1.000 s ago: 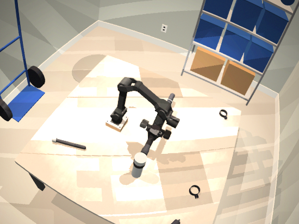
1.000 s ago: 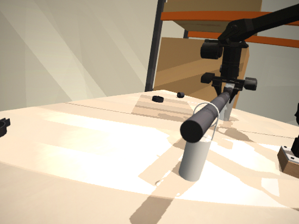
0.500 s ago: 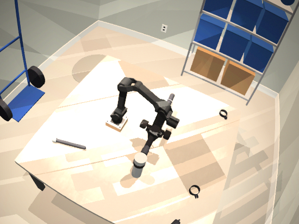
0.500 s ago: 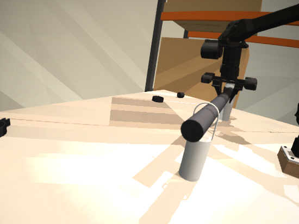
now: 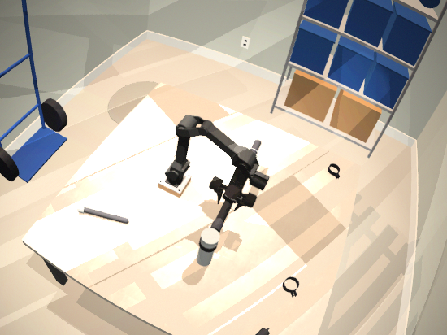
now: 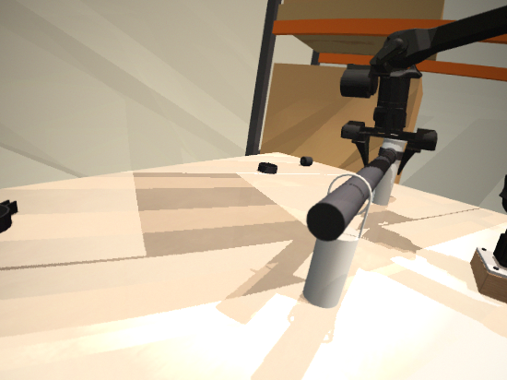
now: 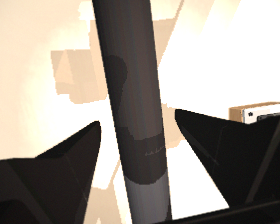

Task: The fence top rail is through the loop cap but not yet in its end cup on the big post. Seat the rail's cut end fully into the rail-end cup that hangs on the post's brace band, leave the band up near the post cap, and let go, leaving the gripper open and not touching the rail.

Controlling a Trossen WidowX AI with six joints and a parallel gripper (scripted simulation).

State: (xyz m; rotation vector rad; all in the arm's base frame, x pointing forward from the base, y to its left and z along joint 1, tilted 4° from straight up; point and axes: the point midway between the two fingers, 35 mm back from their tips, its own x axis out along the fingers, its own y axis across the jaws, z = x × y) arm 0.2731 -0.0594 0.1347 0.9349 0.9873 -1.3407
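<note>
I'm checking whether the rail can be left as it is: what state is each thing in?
Gripper: open, a finger on either side of the rail, a gap showing at each.
Rail: through the loop; seating in its cup cannot be told.
Loop cap: on the small post, around the rail.
Small post: upright.
Big post: upright.
Brace band: around the big post, near its top.
</note>
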